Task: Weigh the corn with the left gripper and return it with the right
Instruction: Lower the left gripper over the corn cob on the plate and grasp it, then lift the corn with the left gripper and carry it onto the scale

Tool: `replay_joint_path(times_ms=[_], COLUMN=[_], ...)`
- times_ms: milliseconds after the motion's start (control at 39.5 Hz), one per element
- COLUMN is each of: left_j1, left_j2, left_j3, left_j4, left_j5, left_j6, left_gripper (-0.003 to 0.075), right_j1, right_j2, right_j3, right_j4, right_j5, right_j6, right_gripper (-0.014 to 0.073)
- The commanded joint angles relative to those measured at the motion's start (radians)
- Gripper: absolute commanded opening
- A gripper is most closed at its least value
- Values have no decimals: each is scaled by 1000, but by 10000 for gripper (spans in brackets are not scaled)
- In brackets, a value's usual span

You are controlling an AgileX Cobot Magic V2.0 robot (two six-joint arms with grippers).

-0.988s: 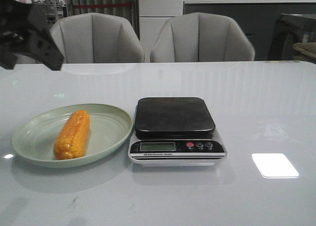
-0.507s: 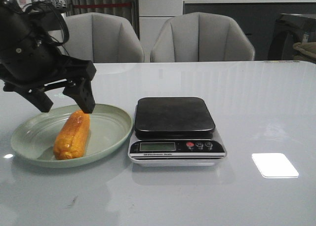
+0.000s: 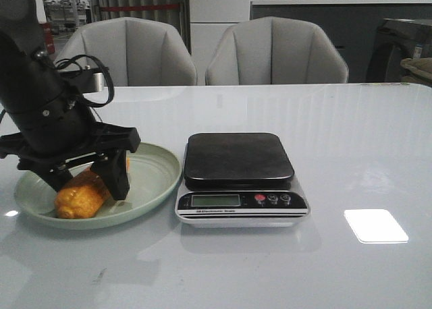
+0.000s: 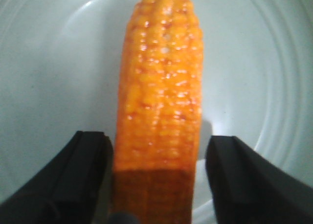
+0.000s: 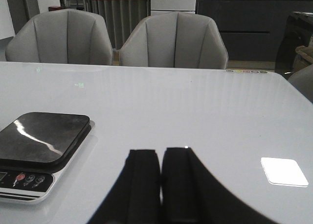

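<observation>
Lowered since half a second ago: left claw [image 3: 84, 177], now down in the green plate [image 3: 152, 177], fingers spread wide and straddling the corn [image 3: 75, 195]. Corn: lies lengthwise on the plate between the two fingers [image 4: 85, 172] (small gaps show on both sides in the left wrist view, so no grip), near end poking out toward the camera. Left arm: leans in from the upper left, wrist pitched down over the plate. Scale [image 3: 239, 177]: on the worktop [image 3: 351, 154], just beside the plate. Right claw [image 5: 160, 185]: fingers pressed together, held above the worktop, well apart from the corn.
</observation>
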Motion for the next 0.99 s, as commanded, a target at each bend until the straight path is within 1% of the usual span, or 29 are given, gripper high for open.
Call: replay_joint_path(times_ms=[0,76,127,228,380,557,659,963], left_j1=[-5,-5,-9,-29,-76,-129,-157,-195], left_j2=[-39,-39,-39,-39,-39,-39,-30,63], left_j3=[-47,-85,-116,-181,-271,-313,-335,-395], left_j4=[-61,-81,-89,-101,-132,-209,-217,-303], left_j5=[8,35,53,77,55,4,-8,-41], left_j6=[15,18,18,18,18,18,18,18], left_gripper=[318,230,189,142,134,135,137,138], right_j1=[-8,-8,-8,-8,-8,-8,-8,-8], right_j2=[-18,-18,-18,-18,-18,-18,-19,-19], right_j3=[10,10,10,10,10,10,10,10], right_j4=[-14,-14,-14,-14,-14,-14,-14,-14], right_j5=[-85,-85,-85,-85,-85,-85,-85,-85], right_j6=[0,0,0,0,0,0,0,0], right_gripper=[169,169,169,169,169,169,169,169])
